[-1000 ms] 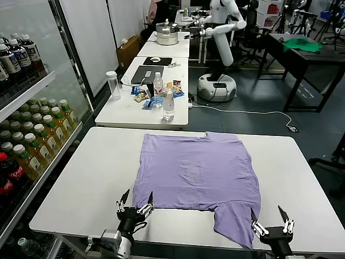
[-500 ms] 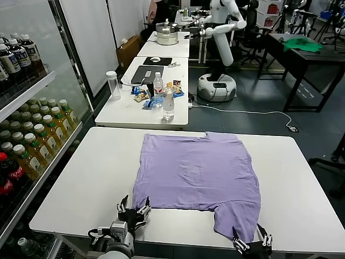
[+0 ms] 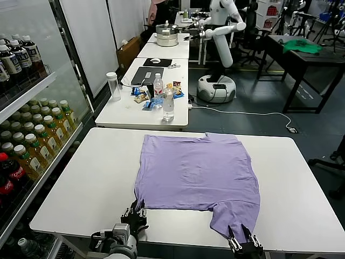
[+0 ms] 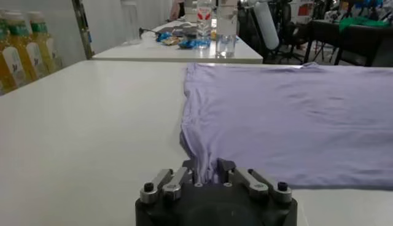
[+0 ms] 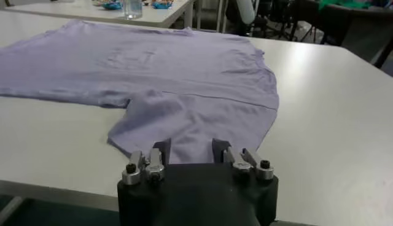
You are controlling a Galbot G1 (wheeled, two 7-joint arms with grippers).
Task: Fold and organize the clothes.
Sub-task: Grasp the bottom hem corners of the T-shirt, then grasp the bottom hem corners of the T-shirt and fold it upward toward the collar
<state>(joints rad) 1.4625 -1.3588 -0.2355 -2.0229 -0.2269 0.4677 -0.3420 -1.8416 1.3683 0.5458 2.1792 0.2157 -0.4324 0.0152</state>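
Even, bright indoor light is falling from overhead, and the white table (image 3: 81, 183) is showing only faint shadows. The refrigerator's glass door (image 3: 32, 32) is catching pale reflections. In the right wrist view a soft sheen is lying on the tabletop, and the far background is blurring slightly.

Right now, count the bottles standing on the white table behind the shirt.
3: a tall clear one with a white lid at the left edge, one with a red label and a clear one nearer the T-shirt, the last two toward the right. Others may be hidden.
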